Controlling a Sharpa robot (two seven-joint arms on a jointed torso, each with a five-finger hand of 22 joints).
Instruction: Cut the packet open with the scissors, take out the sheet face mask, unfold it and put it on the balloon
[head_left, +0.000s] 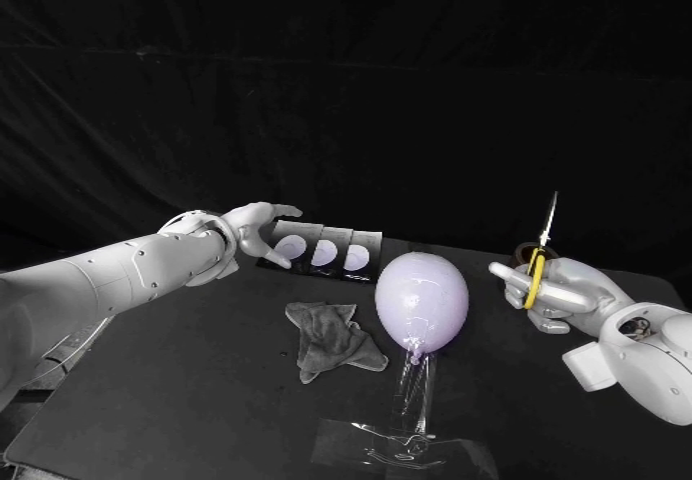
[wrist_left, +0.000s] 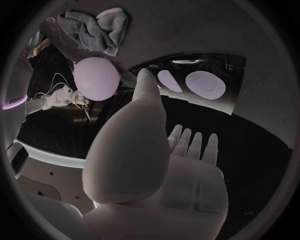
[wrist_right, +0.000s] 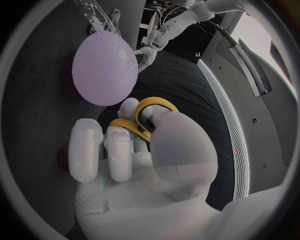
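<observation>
The balloon (head_left: 421, 300) stands in the middle of the black bench (head_left: 173, 400). My left hand (head_left: 248, 228) reaches for one end of the packet (head_left: 329, 252), so my right hand (head_left: 562, 295), gripping the scissors (head_left: 542, 250) blades-up, can cut it.

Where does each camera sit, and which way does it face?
Head view: on the robot's head, looking down at the table; the left hand reaching for the packet and the right hand holding the scissors show.
Left wrist view: behind the left hand, facing the packet; its own palm and fingers show.
Right wrist view: behind the right hand, facing the balloon; its own fingers round the scissors' handles show.
All three share the balloon.
</observation>
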